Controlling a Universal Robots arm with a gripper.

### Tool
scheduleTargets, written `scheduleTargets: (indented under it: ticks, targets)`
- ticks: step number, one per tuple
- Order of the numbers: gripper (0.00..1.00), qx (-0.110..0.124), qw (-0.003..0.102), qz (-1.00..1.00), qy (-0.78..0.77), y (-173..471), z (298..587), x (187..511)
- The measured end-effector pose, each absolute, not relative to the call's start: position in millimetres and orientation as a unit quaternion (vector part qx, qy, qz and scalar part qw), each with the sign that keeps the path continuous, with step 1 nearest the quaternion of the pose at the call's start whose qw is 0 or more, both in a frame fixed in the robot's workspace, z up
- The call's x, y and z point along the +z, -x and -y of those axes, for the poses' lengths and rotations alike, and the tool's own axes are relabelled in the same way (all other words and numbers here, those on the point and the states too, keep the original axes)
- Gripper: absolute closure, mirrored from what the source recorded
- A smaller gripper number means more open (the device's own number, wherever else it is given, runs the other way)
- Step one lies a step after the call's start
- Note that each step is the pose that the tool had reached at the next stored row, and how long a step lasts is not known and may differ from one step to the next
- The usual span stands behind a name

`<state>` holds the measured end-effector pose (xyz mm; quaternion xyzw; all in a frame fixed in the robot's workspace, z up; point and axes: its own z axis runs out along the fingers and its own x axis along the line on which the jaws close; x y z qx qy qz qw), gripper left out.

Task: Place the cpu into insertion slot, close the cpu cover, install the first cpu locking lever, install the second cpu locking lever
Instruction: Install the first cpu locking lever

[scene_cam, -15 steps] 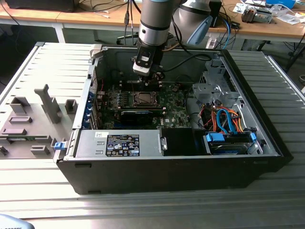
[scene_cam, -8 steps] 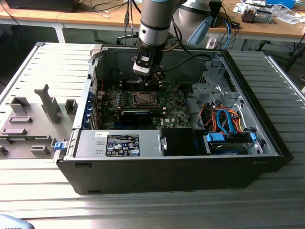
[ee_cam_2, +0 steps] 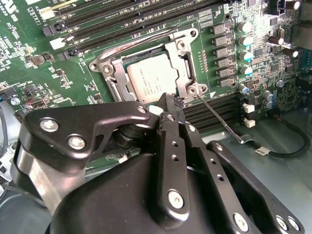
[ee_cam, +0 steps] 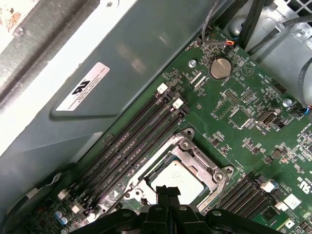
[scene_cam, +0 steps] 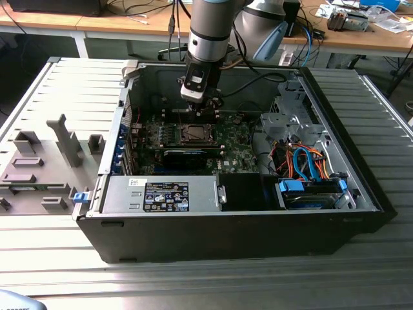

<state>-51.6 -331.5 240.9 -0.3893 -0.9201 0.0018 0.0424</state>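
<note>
On the bench (scene_cam: 206, 284) stands an open computer case (scene_cam: 226, 239), and the gripper (scene_cam: 206, 106) hangs over the insertion slot (scene_cam: 192, 134) toward the case's far side. In the second wrist view the jaws are clenched together at the edge of the cpu cover (ee_cam_2: 181, 58). The cover lies flat around the seated cpu (ee_cam_2: 148, 80), and a thin wire lever (ee_cam_2: 219, 117) juts out just beside them.

- White sticker (ee_cam: 83, 87) on the grey case wall (ee_cam: 146, 48): a black mark and small lines, none legible.
- Black-and-white label (scene_cam: 166, 196) on the silver power supply box (scene_cam: 119, 195): print too small to read.
- Cpu (ee_cam_2: 151, 80) top: faint print, not legible.
- Green circuit board (ee_cam: 243, 122): white markings, unreadable.
</note>
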Motion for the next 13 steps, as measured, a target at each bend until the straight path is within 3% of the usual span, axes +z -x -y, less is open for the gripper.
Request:
scheduleTargets:
  ticks: [13]
  targets:
    - [0.89,0.002,0.042,0.922,0.385,51.6,331.5,240.9]
